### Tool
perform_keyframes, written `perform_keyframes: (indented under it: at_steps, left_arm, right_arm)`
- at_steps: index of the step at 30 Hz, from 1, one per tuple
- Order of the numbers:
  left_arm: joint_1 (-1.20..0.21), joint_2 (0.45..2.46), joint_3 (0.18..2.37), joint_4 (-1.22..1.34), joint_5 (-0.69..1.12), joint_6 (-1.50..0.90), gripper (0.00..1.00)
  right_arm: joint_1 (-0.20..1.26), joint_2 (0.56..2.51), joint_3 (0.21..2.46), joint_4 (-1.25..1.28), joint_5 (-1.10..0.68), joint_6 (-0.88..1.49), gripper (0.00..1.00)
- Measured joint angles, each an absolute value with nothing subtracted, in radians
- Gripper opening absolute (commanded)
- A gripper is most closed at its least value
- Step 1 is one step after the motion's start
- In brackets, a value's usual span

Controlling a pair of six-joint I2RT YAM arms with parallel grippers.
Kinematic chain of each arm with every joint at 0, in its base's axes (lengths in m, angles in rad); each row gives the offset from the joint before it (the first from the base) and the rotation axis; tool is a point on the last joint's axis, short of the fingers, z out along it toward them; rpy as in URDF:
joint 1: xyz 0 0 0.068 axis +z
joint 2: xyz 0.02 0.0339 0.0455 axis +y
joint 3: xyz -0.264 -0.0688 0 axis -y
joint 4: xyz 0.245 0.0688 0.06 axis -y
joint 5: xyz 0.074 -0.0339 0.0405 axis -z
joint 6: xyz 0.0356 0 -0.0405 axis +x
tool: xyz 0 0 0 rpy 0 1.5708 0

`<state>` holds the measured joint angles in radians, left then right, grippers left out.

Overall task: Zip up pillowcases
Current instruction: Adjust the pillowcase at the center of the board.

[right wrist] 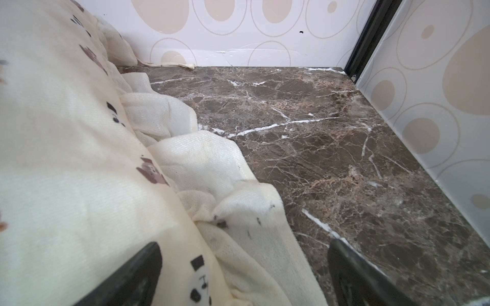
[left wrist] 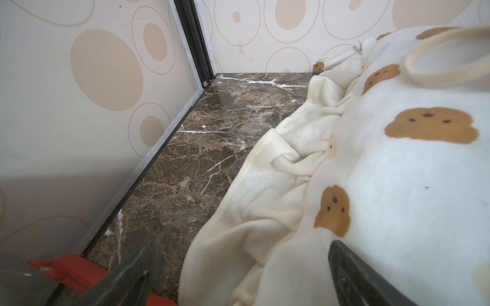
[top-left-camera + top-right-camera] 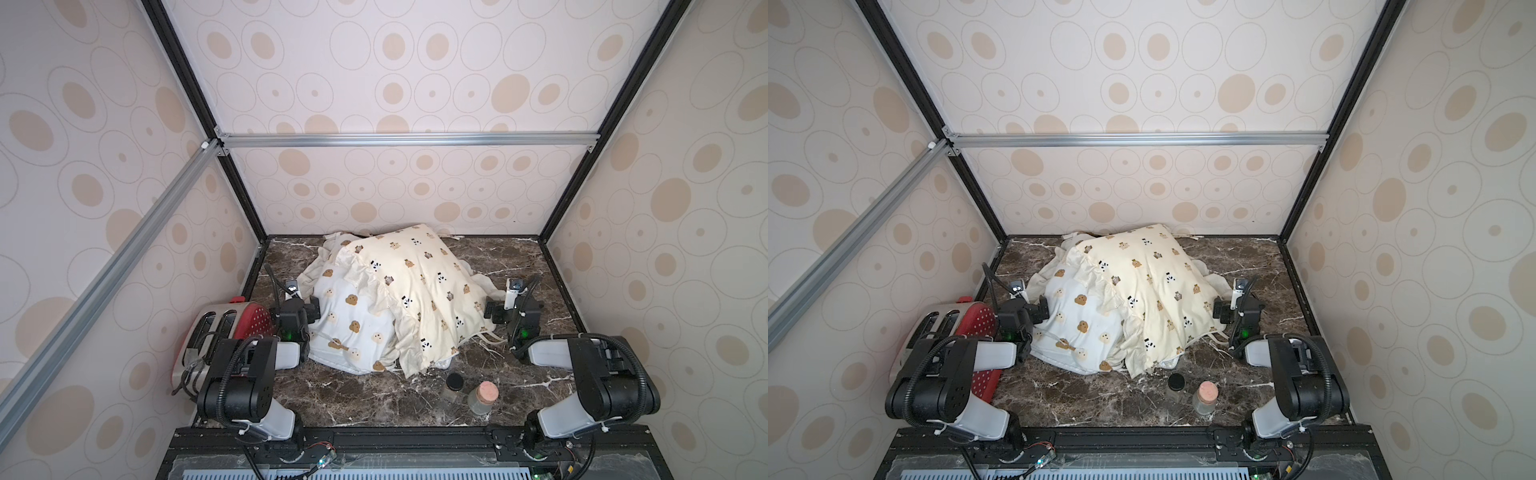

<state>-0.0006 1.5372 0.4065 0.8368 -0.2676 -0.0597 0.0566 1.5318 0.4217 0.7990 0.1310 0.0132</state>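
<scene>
My left gripper (image 3: 294,311) and right gripper (image 3: 513,311) flank the pillowcases (image 3: 415,286), wide open, holding nothing. Only top views show two jars (image 3: 481,399) before them, contents unclear.

Back wall (image 3: 415,191) and side walls (image 3: 685,216) are papered pale, with beige ovals and thin rings. Black posts (image 3: 237,187) stand at the rear corners. One aluminium rail (image 3: 407,139) crosses the back, another (image 3: 104,281) the left side. The marble top (image 3: 374,399) is dark brown with white veins. Lighting is even.

White pillowcase (image 3: 365,316) has brown faces, cream-yellow pillowcase (image 3: 419,282) bears and pandas.
</scene>
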Motion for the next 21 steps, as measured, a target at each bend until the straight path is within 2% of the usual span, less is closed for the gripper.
perform_keyframes:
  at_steps: [8, 12, 21]
  left_arm:
    - [-0.001, 1.534, 0.408, 0.826, -0.266, -0.06, 0.99]
    - [-0.001, 1.483, 0.442, 0.71, -0.255, -0.06, 0.99]
    - [-0.001, 1.268, 0.477, 0.529, -0.254, -0.108, 0.99]
  right_arm:
    - [0.057, 1.532, 0.422, 0.799, 0.131, 0.013, 1.0]
    - [0.057, 1.524, 0.422, 0.786, 0.13, 0.013, 1.0]
    - [0.056, 1.28, 0.432, 0.588, 0.144, 0.041, 1.0]
